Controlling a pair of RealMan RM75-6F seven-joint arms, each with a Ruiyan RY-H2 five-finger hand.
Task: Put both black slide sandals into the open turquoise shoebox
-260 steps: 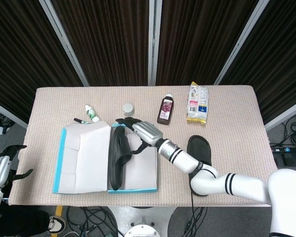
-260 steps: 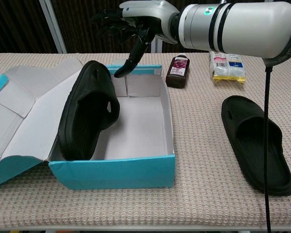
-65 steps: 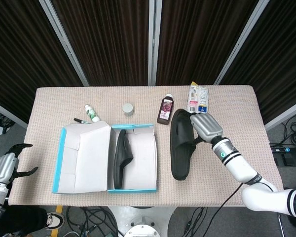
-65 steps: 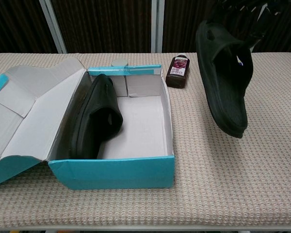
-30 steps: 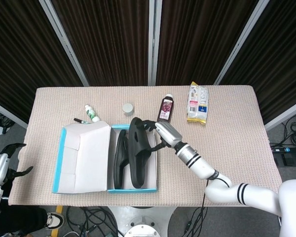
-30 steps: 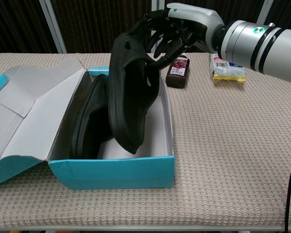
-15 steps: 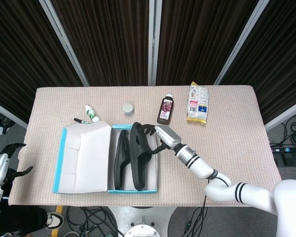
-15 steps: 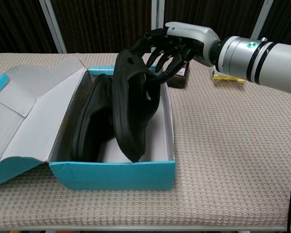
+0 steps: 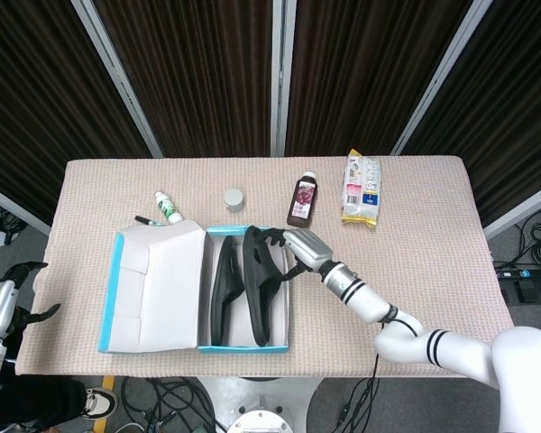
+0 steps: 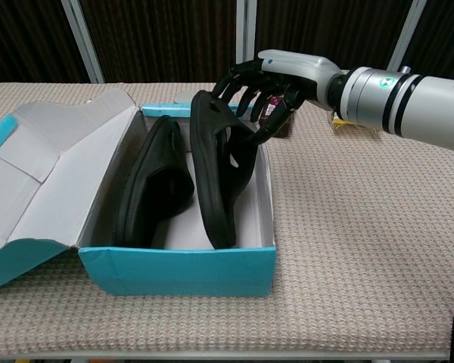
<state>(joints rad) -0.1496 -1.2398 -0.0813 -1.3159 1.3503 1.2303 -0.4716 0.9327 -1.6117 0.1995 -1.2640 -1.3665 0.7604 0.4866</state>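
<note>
At box's far end, my right robot hand [image 10: 261,79] curls around second sandal [image 10: 219,170], standing on edge inside turquoise shoebox [image 10: 178,272] beside first sandal [image 10: 153,181]. Fingertip contact hard to see. Left robot hand [image 9: 0,307], off the counter [image 9: 433,234], fingers spread, half cut off.

You will find no text, brand, number or sign that can be read in either view, except small digits on the device at the far right edge. The snack packet [image 9: 362,188], far right of centre on the table, carries a blue panel with print too small to make out. The dark bottle [image 9: 301,202], just left of the packet, bears a label with a red picture; its lettering is illegible. The small tube [image 9: 168,207], far left beside the shoebox [image 10: 178,274], shows green and white markings only. The shoebox walls show no printing.
</note>
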